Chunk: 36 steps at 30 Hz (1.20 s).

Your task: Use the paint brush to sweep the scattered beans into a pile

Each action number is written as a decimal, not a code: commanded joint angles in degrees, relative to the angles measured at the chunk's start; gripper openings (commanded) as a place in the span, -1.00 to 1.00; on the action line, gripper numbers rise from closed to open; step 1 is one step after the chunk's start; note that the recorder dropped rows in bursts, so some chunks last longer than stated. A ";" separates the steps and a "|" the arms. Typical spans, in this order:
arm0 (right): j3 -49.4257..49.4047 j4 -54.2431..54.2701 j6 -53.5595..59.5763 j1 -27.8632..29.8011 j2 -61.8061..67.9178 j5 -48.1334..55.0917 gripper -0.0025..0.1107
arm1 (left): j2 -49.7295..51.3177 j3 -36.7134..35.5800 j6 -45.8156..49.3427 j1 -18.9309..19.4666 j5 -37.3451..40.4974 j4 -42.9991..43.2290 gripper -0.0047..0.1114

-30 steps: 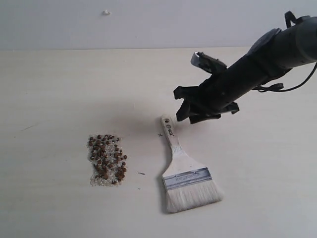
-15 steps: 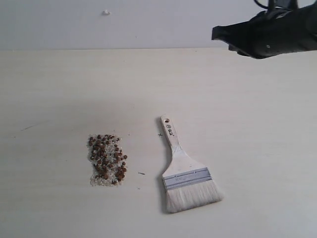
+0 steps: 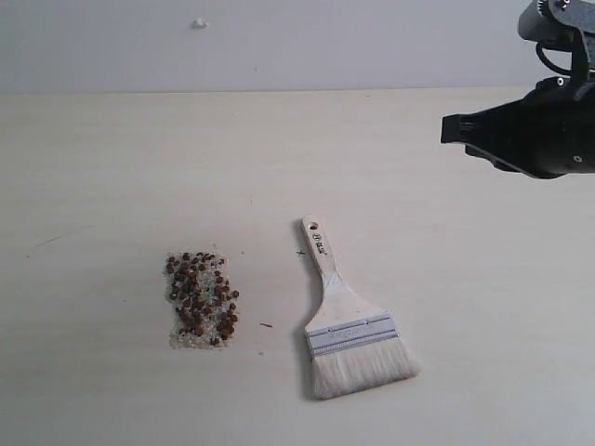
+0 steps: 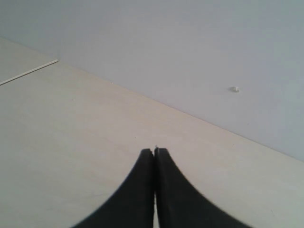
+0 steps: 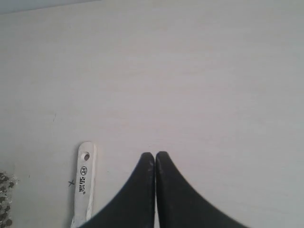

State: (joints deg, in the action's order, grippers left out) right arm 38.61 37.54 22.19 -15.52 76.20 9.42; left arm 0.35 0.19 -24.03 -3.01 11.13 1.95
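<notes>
The paint brush lies flat on the table, handle end toward the back, cream bristles toward the front. Its handle end with the hole and dark mark shows in the right wrist view. The pile of reddish-brown beans with white grains sits left of the brush; its edge shows in the right wrist view. My right gripper is shut and empty, raised beside the handle end; its arm is at the upper right. My left gripper is shut and empty over bare table.
The pale wooden table meets a grey wall at the back. A small white speck sits on the wall. A tiny dark fleck lies between pile and brush.
The right arm has lifted away from the brush handle and pulled back to the upper right. The brush and the pile have not moved.
</notes>
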 commanded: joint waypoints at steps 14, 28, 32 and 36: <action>-0.27 -0.63 3.35 0.14 -1.32 -4.11 -0.96 | -0.35 -0.19 -0.18 -0.35 -0.02 -0.07 -0.92; -19.84 -0.63 10.97 3.31 -36.33 -11.10 -0.96 | -0.35 -0.19 -0.18 -0.35 -0.02 -0.07 -0.92; -25.61 -0.36 11.10 9.60 -46.82 -11.10 -0.96 | -0.35 -0.19 -0.18 -0.35 -0.02 -0.07 -0.92; -30.94 -0.61 12.26 14.64 -56.29 -11.25 -0.96 | -0.35 -0.19 -0.18 -0.35 -0.02 -0.07 -0.92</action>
State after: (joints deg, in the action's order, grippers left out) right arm 10.68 37.43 32.81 -3.32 25.11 -1.28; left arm 0.35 0.19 -24.03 -3.01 11.13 1.95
